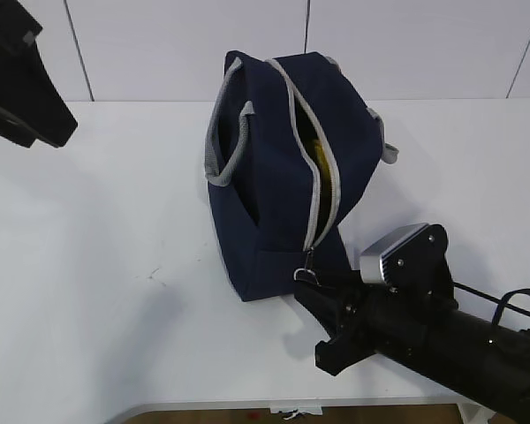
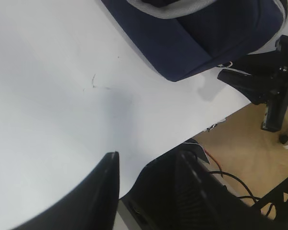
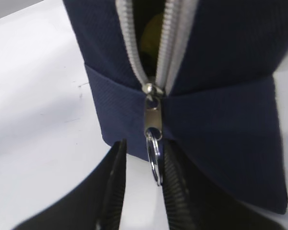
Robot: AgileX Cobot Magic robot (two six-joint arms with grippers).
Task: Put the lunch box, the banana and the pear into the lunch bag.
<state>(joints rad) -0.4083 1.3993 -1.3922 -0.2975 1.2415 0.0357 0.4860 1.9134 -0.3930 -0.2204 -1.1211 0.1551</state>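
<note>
While the lunch bag (image 1: 278, 177) stands at the centre of the exterior view on the white table (image 1: 97, 265), we see a boxy navy-blue fabric body with grey webbing handles (image 1: 225, 141) looped at its upper edge and a grey zipper (image 1: 322, 168) running down its top, parted for most of its length. Through the gap a patch of yellow (image 1: 316, 152) shows; we cannot tell which fruit it is. We read no brand, label or writing on the bag.

In the right wrist view the zipper's slider sits at the bottom end, and its ring pull (image 3: 154, 155) hangs between the fingers of the right gripper (image 3: 144, 191), whose jaws stand narrow around the ring; we cannot tell whether they pinch it.

The left gripper (image 2: 149, 187), at the lower edge of its own view, holds nothing, jaws partly spread above the table.
</note>
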